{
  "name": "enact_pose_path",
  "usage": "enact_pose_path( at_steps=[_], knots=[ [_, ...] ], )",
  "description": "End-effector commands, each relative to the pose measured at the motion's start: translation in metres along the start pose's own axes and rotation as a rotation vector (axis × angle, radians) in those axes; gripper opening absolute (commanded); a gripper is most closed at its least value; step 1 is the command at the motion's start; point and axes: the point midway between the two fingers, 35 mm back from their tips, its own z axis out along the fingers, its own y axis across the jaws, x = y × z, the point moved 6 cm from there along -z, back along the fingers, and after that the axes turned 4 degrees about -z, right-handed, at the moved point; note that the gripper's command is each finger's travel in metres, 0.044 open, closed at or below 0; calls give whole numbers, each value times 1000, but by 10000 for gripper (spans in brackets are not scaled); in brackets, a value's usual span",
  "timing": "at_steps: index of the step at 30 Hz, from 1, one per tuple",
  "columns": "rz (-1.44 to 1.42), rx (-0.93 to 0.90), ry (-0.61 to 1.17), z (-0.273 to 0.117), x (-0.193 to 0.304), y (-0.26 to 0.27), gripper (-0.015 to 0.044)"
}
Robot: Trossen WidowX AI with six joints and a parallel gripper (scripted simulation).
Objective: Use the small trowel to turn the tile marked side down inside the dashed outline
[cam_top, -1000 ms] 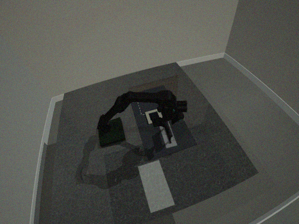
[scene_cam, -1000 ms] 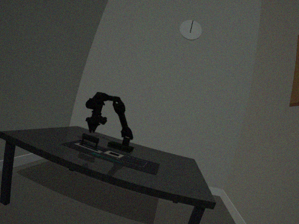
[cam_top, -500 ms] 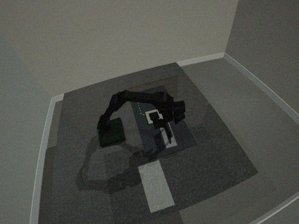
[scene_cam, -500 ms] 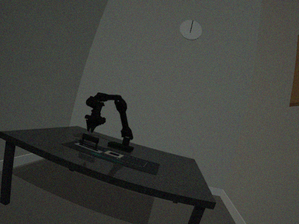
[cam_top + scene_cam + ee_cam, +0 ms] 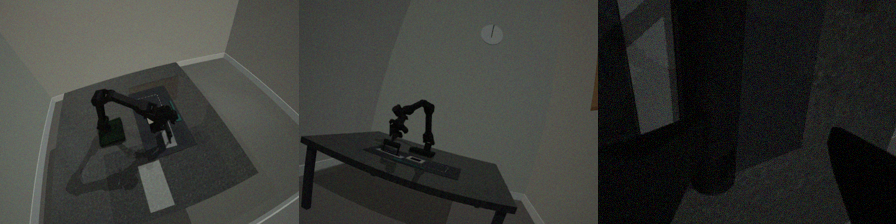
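Observation:
The trowel [image 5: 172, 144] [image 5: 392, 143] [image 5: 713, 160] has a flat light blade on the mat [image 5: 185, 139] [image 5: 454, 174] and a dark raised handle. My gripper [image 5: 396, 136] [image 5: 769, 127] is open and low over the trowel. In the wrist view the handle's end shows between the fingers, nearer the left one. The tile [image 5: 150, 121] [image 5: 420, 162] lies flat beyond the trowel, light with a dark square on its upper face. It is mostly hidden by the arm in the top view. The dashed outline [image 5: 157, 95] is farther along the mat, and the tile lies outside it.
A teal strip [image 5: 179, 117] [image 5: 417, 166] runs along the mat's edge. A pale rectangle [image 5: 157, 187] lies on the table beyond the mat's near end. The arm's dark base plate [image 5: 114, 139] [image 5: 416, 150] stands beside the mat. The light is dim.

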Motion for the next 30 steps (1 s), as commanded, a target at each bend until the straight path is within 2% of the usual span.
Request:
enact_pose_path(
  at_steps=[1,10,30],
  knots=[
    [-6,76,-3,0,-8,19,300],
    [-9,269,2,-2,-29,66,300],
    [-8,274,2,20,-28,58,300]
  ],
)
